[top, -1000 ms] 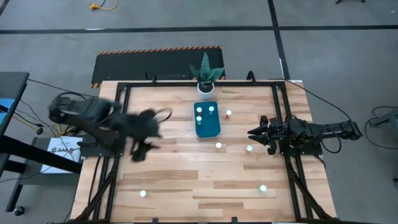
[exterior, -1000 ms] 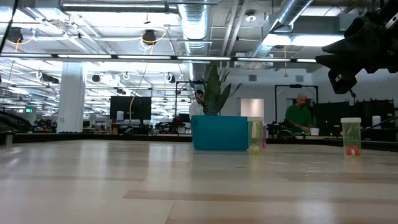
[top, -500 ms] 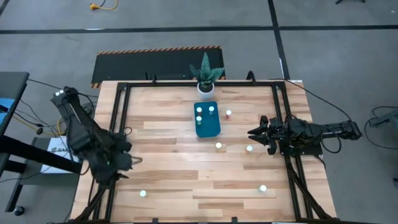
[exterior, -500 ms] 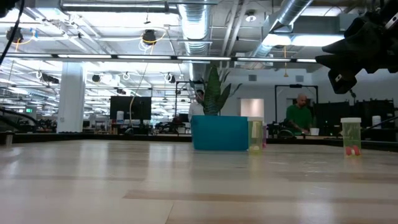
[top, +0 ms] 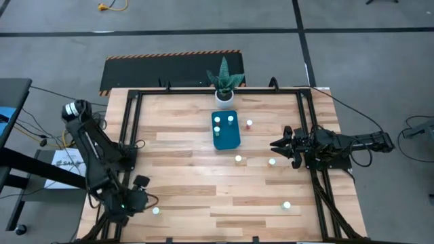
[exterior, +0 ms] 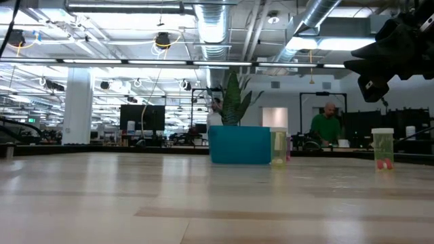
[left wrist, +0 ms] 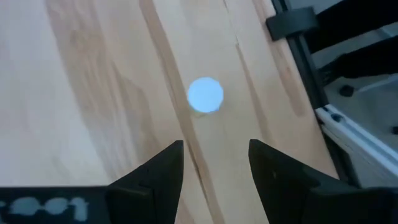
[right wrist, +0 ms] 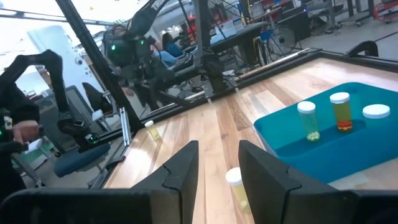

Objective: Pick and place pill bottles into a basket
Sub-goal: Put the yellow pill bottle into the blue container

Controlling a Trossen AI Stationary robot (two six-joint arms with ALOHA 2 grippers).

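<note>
The teal basket (top: 226, 133) stands at the table's middle far part, with three white-capped pill bottles inside (right wrist: 339, 110). Other bottles stand on their bases on the wood: one right of the basket (top: 249, 124), two on its near side (top: 238, 159) (top: 272, 162), one near right (top: 287, 205), one near left (top: 156, 211). My left gripper (top: 144, 198) is open, pointing down over the near-left corner; that bottle's white cap (left wrist: 205, 95) shows just ahead of its fingers (left wrist: 214, 155). My right gripper (top: 274, 144) is open and empty at the right, pointing toward the basket.
A white pot with a spiky green plant (top: 224, 85) stands just beyond the basket at the far edge. A black frame (top: 129, 129) borders the table's sides. In the low view the basket (exterior: 239, 145) and two bottles (exterior: 278, 147) (exterior: 382, 149) show. People are in the room behind.
My left arm has swung from the table's left middle toward the near edge and now hangs over the near-left corner beside the near-left bottle. The bottles and basket have not moved.
</note>
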